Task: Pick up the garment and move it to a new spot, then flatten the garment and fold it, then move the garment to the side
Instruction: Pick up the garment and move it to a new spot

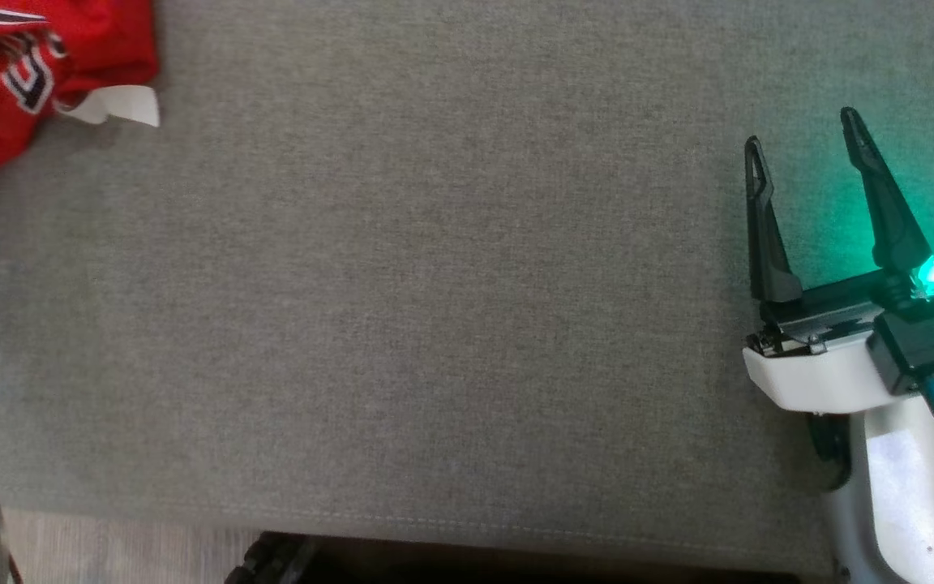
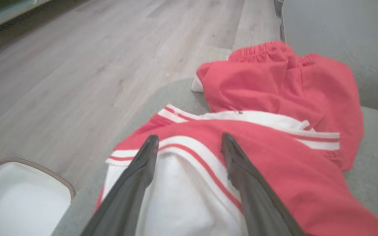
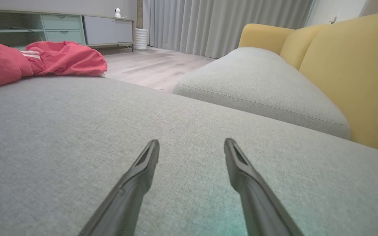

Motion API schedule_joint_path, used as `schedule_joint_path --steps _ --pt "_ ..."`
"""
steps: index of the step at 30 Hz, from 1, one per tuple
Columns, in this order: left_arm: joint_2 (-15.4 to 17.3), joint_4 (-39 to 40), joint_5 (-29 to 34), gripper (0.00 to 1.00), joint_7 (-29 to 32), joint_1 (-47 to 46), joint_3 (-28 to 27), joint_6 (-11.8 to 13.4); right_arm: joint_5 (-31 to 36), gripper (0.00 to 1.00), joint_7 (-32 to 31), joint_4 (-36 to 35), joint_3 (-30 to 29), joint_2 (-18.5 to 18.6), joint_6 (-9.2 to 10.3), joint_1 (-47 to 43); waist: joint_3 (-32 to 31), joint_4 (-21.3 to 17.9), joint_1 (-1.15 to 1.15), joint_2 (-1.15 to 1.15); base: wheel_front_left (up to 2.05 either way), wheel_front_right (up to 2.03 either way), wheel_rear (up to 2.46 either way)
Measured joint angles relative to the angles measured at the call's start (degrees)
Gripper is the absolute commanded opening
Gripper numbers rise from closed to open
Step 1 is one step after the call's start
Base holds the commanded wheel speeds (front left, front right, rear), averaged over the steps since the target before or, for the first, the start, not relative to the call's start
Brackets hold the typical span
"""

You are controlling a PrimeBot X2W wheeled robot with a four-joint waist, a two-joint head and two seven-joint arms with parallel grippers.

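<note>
The crumpled red-and-white garment [image 1: 37, 73] lies at the far left corner of the grey sofa cushion [image 1: 434, 284]. The left claw [image 2: 189, 137] stands wide right at its white-striped part, gripping nothing. The right claw [image 1: 801, 130], also wide and empty, is well apart over the cushion's right side.

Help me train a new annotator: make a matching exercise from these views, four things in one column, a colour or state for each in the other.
1. garment
2. left gripper
3. right gripper
4. sofa backrest

A. yellow
B. open, over the bare grey cushion
C. crumpled, red and white
D. open, at the garment

Pairs: 1-C, 2-D, 3-B, 4-A.
</note>
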State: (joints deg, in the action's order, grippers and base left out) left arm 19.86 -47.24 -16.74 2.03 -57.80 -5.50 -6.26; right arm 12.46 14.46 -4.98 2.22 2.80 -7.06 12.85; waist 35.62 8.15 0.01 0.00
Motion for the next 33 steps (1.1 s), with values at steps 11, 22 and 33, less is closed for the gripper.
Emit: schedule_joint_path --steps 11,22,33 --pt "-0.2 -6.9 -5.6 0.44 9.6 -3.7 5.2 -0.9 0.1 1.0 0.2 -0.8 0.0 0.0 0.0 0.0 1.4 -0.8 -0.01 0.0 0.0 0.0 0.0" --pt "1.7 -6.0 -10.4 0.0 11.5 -3.2 10.5 -0.9 -1.3 1.0 0.2 0.7 0.4 0.0 0.0 0.0 -1.5 -0.4 -0.01 0.0 0.0 0.0 0.0" --pt "4.8 1.5 -13.2 0.0 9.5 -2.2 15.3 -1.3 -5.1 1.0 0.2 3.3 0.5 0.0 0.0 -0.1 -8.9 -0.8 -0.02 0.0 0.0 0.0 0.0"
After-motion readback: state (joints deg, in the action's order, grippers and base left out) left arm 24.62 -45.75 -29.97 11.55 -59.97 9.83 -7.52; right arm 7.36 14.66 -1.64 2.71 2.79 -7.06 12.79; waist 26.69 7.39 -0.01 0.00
